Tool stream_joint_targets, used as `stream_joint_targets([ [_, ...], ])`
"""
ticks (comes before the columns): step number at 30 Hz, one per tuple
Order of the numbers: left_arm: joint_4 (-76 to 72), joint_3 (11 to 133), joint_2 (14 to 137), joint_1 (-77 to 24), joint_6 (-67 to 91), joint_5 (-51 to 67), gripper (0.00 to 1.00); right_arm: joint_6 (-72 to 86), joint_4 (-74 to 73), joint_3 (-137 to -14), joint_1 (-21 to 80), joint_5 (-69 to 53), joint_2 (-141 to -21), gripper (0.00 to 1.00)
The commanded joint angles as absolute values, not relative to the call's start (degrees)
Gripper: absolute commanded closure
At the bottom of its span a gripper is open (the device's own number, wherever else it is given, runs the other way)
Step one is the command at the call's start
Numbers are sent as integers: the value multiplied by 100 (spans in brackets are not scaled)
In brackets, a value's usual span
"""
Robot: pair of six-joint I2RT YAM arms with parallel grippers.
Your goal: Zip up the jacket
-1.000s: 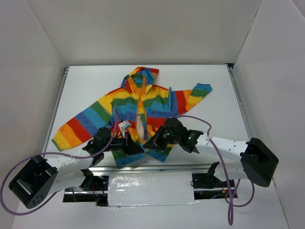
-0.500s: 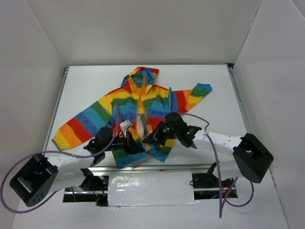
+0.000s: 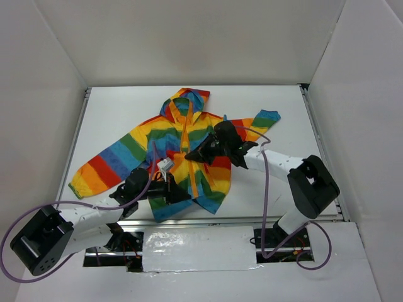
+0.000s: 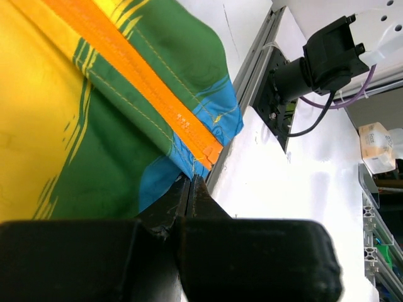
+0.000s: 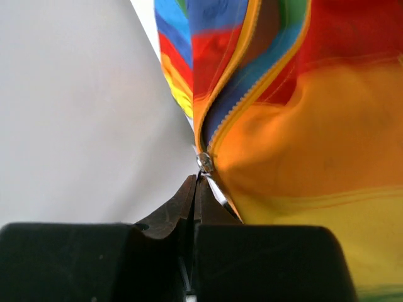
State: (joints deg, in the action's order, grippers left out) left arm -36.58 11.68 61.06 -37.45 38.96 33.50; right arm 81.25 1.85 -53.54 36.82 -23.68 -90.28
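The rainbow-striped hooded jacket lies face up on the white table, hood to the back, sleeves spread. Its orange zipper band is closed from the hem up to the chest. My left gripper is shut on the jacket's bottom hem; the left wrist view shows the blue hem corner pinched at the jaw tips. My right gripper is shut on the zipper pull at chest height; the right wrist view shows the metal slider right at the fingertips, with the open zipper tracks above it.
White walls enclose the table on three sides. A metal rail runs along the right edge and another along the left. The arm bases and a foil-covered strip sit at the near edge. A purple cable loops over the right arm.
My right gripper has moved away from me up the jacket with the zipper pull, from near the hem to the chest. The front has closed behind it. The left gripper has stayed on the hem.
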Motion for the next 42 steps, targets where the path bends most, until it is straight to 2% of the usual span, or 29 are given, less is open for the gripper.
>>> stream_joint_targets([
  [1, -3489, 1195, 6003, -3920, 3762, 3876, 100, 7998, 484, -6028, 3358, -1793, -9210, 100],
  [7, -3437, 1204, 6003, -3946, 3753, 3815, 100, 7691, 44, -7161, 2901, -1600, -9957, 100],
  [12, -3419, 1187, 5959, -3955, 3753, 3718, 100, 7252, -580, -8637, 2576, -1363, -10932, 100],
  [19, -3489, 1195, 6073, -4043, 3762, 3656, 100, 7005, -668, -10562, 2101, -1697, -12452, 100],
  [25, -3358, 1213, 6056, -4104, 3709, 3498, 100, 6522, -1142, -12704, 1820, -1783, -13182, 100],
  [28, -3243, 1239, 6117, -4122, 3691, 3358, 100, 6469, -1081, -13357, 1688, -1959, -13359, 100],
  [42, -3094, 1459, 6767, -4175, 3735, 2664, 100, 6021, -404, -13500, 1380, -2619, -13289, 100],
])
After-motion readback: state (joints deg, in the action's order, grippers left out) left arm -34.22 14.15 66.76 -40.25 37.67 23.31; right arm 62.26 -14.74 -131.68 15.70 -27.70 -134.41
